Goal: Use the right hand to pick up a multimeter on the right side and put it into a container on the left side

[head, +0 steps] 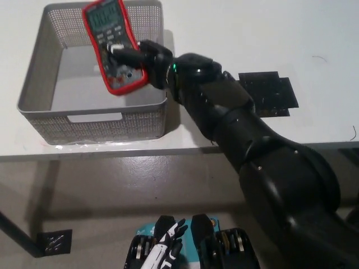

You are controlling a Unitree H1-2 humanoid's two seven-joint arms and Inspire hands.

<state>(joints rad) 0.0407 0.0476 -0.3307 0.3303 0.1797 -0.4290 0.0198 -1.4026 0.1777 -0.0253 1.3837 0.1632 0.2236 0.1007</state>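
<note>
A red-cased multimeter (109, 45) with a grey face and a display hangs tilted over the grey mesh basket (39, 84) at the table's left. My black right hand (143, 60) is shut on the meter's lower right edge, its arm reaching across from the bottom right. The meter sits above the basket's open interior, near its right wall; it does not touch the floor of the basket. My white left hand (164, 246) rests low at the bottom middle, below the table edge, fingers apart.
A black flat mat (269, 92) lies on the white table (224, 33) to the right of my arm. The table's front edge (112, 150) runs across the middle, with grey floor below and a small black marker (55, 242) at the lower left.
</note>
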